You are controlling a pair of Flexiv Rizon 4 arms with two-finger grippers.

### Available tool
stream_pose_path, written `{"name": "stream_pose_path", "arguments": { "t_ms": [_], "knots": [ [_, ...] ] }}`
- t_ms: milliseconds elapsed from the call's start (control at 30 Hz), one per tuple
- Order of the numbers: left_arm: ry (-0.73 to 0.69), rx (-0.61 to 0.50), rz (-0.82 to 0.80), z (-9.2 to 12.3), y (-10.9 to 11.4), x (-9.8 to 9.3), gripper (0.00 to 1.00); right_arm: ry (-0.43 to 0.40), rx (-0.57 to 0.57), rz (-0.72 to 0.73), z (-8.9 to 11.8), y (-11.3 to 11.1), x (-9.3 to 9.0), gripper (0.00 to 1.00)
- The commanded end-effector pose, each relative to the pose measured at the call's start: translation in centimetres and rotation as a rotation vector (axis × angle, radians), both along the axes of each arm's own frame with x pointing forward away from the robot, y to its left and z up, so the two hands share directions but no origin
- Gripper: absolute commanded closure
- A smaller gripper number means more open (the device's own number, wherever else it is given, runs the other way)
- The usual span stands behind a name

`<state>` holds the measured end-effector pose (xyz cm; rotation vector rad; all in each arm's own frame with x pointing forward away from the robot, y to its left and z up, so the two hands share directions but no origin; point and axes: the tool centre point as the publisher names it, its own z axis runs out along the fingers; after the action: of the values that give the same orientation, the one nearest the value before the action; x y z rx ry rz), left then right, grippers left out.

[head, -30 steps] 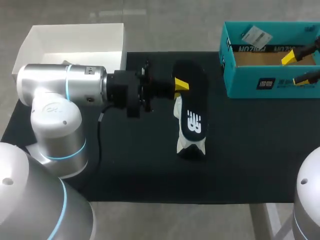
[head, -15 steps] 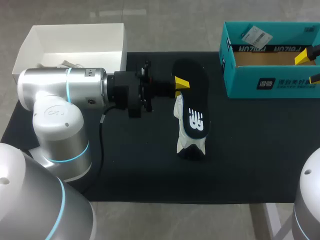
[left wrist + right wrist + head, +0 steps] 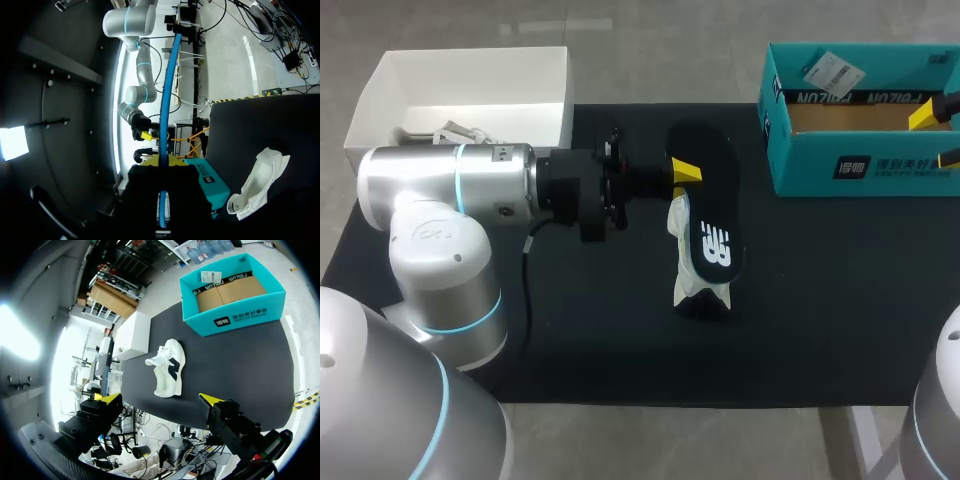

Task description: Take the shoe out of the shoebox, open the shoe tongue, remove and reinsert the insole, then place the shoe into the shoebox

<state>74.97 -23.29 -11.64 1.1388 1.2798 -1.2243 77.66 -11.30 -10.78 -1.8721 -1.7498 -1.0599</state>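
Shoe point(image 3: 710, 240): out of shoebox point(image 3: 800, 160), upright on counter point(image 3: 820, 300). Left jaws shut on insole, held above shoe; right jaws wide apart, empty. Insole reinsertion, reboxing apparently outstanding

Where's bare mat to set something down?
Widest free patch: black mat right of the shoe, in front of the teal shoebox. Also the near-edge strip in front of the shoe. Crowded: left of the shoe, where the left arm and its tool sit.
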Motion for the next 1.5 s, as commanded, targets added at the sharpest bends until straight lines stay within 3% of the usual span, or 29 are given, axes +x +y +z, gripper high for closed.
{"name": "stream_pose_path", "arguments": {
  "t_ms": [33,233,433,667,733,1133,1200,1333,1500],
  "knots": [
    [0.027,0.011,-0.013,-0.2,-0.2,-0.1,1.0,0.0,-0.004,-0.003,0.0,0.0,-0.2,0.0],
    [0.085,0.176,-0.014,-3.1,-0.4,-0.3,1.0,0.0,-0.004,-0.003,0.0,0.0,-0.2,0.0],
    [0.289,0.226,-0.182,-4.5,0.2,-2.0,1.0,0.0,-0.004,-0.003,0.0,0.0,-0.2,0.0],
    [0.475,0.268,-0.18,-6.9,1.0,-2.9,1.0,0.0,-0.004,-0.003,0.0,0.0,-0.2,0.0],
    [0.47,0.327,-0.18,-8.1,1.1,-3.3,1.0,0.0,-0.004,-0.003,0.0,0.0,-0.2,0.0],
    [0.47,0.327,-0.18,-8.1,1.1,-3.3,1.0,0.0,-0.004,-0.003,0.0,0.0,-0.2,0.0],
    [0.423,0.331,-0.179,-9.4,0.5,-3.0,1.0,0.0,-0.004,-0.003,0.0,0.0,-0.2,0.0],
    [0.481,0.339,-0.246,-11.6,-1.0,-2.6,1.0,0.0,-0.004,-0.003,0.0,0.0,-0.2,0.0],
    [0.556,0.31,-0.252,-12.7,-2.8,-1.8,1.0,0.0,-0.004,-0.003,0.0,0.0,-0.2,0.0]
  ]
}}
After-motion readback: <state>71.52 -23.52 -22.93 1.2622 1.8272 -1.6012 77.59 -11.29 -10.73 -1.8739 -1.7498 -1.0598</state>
